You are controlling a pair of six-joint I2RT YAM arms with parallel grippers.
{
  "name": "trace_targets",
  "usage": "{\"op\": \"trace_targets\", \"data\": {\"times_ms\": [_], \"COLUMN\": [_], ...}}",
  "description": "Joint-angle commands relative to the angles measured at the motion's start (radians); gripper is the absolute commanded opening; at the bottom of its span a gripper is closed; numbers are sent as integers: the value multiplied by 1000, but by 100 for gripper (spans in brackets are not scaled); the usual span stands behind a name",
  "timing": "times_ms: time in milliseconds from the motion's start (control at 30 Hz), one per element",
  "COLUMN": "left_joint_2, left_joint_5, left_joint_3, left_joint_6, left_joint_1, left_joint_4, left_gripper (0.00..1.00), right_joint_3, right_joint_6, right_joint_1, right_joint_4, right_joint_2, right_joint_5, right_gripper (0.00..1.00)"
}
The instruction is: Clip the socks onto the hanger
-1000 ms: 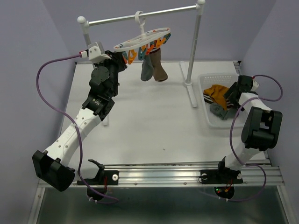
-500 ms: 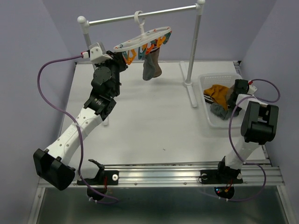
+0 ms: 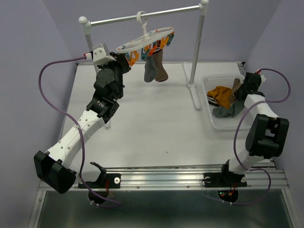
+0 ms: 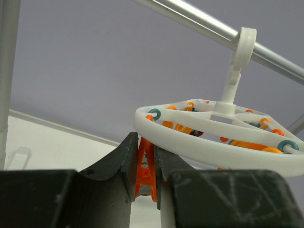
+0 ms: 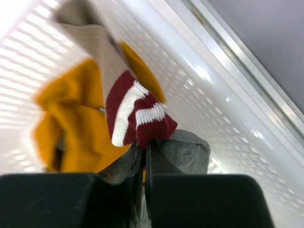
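The right end effector (image 5: 145, 148) is pressed together on the maroon-striped sock (image 5: 137, 114), pinching only its cuff edge over the white basket (image 3: 223, 77). So thin a bite may slip, or drag the mustard sock (image 5: 71, 118) along. The left end effector (image 4: 146, 151) squeezes an orange clip (image 4: 144, 172) on the hanger (image 4: 204, 142). The hanger hangs free from the rail (image 4: 199, 22) and could swing, pulling the clip loose.

No text, label, brand, number or sign can be read in any of the views.
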Motion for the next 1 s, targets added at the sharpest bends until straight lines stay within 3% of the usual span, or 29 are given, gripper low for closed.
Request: {"op": "trace_targets", "data": {"times_ms": [0, 133, 300, 533, 867, 967], "left_joint_2": [-10, -9, -12, -18, -30, -36], "left_joint_5": [-45, -51, -50, -56, -42, -36], "left_joint_3": [17, 20, 16, 8, -6, -13], "left_joint_6": [26, 37, 37, 49, 40, 39], "left_joint_1": [-6, -9, -9, -9, -10, -10], "left_joint_4": [13, 15, 17, 21, 30, 40], "left_gripper": [0, 0, 0, 0, 0, 0], "right_joint_3": [107, 112, 135, 153, 201, 166], "right_joint_6": [39, 156, 179, 228, 221, 201], "right_joint_1": [10, 20, 20, 20, 20, 20], "right_joint_4": [-83, -92, -103, -48, -77, -106], "right_joint_2": [-80, -128, -161, -175, -338, -378], "right_joint_5": [-157, -250, -269, -623, -588, -493], "right_gripper": [1, 1, 1, 1, 1, 1]}}
